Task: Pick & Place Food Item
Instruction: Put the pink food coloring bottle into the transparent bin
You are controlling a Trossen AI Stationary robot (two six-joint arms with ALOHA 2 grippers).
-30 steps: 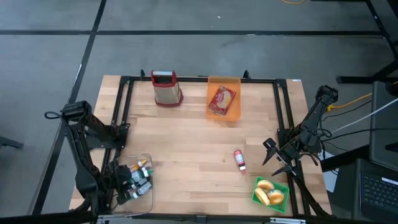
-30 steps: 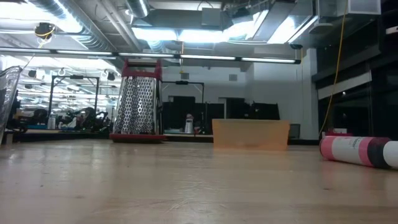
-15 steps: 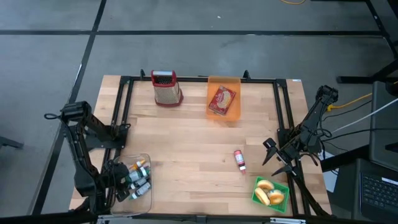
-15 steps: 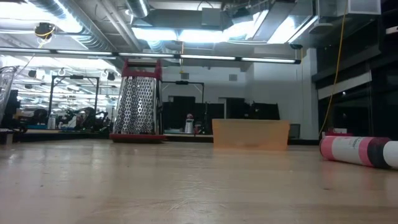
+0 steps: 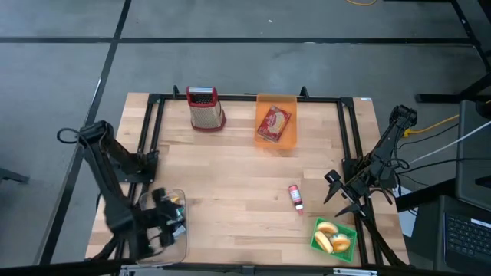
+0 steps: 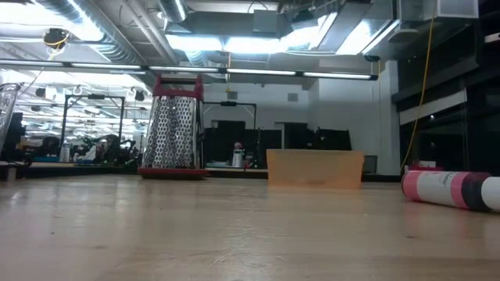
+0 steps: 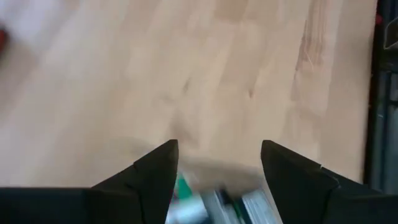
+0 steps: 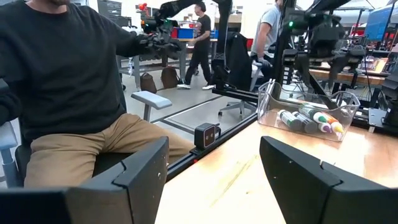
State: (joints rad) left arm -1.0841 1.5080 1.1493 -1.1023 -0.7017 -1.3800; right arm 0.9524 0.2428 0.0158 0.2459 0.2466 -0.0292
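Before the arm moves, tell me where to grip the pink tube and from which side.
Grip the pink tube around its middle, coming straight down from above. It lies flat on the table, with open wood on both long sides, so the fingers should probably straddle its narrow width.

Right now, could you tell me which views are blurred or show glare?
Left wrist view: motion-blurred, the markers between the left gripper fingers smeared. High view: left arm smeared over the clear bin. Low view: glaring ceiling lights, near tabletop soft. Right wrist view: sharp.

grey concrete floor (image 5: 230, 46), bright ceiling strip lights (image 6: 234, 39), workbenches (image 8: 348, 70) and people beyond
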